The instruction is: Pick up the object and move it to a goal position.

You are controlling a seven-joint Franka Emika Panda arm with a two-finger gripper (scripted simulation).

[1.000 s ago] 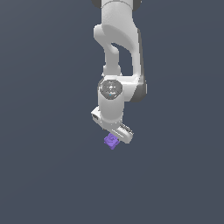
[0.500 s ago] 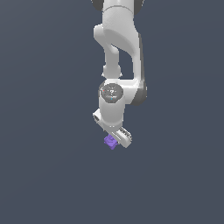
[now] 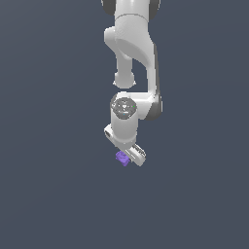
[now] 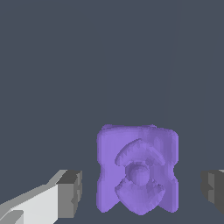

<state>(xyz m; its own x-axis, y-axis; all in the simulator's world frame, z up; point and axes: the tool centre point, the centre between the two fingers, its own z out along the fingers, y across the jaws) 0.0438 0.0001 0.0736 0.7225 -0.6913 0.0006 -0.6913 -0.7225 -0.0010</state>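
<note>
In the exterior view, nothing but flat grey-blue fills the left of the frame. Near the centre you meet the white arm [image 3: 130, 58], which comes down from the top edge, bends at a rounded joint in the middle of the frame, and ends in the claw [image 3: 127, 156] just below centre. The small purple object [image 3: 122, 158] sits at the claw's lower tip, on the exterior view's left side of the white finger bar that slants down toward the exterior view's right. From this view you cannot judge whether the object is touching the fingers, because it is tiny and partly covered by the claw body. The same plain grey-blue lies all around it, so you cannot tell here whether it rests on the table or hangs above it.

In the wrist view, start at the lower left corner of the frame: a white finger with a dark grey pad [image 4: 70, 193] reaches in from there. Next, in the lower middle, you see the purple object [image 4: 137, 169] filling a large part of the frame, a lumpy squarish block with a raised round knob and curved ridges on its face. At the right edge, low down, the other dark pad [image 4: 213, 187] just shows. The claw [image 4: 141, 190] stands apart: a strip of grey background shows between each pad and the object's side, so the pads bracket the object without gripping it.
</note>
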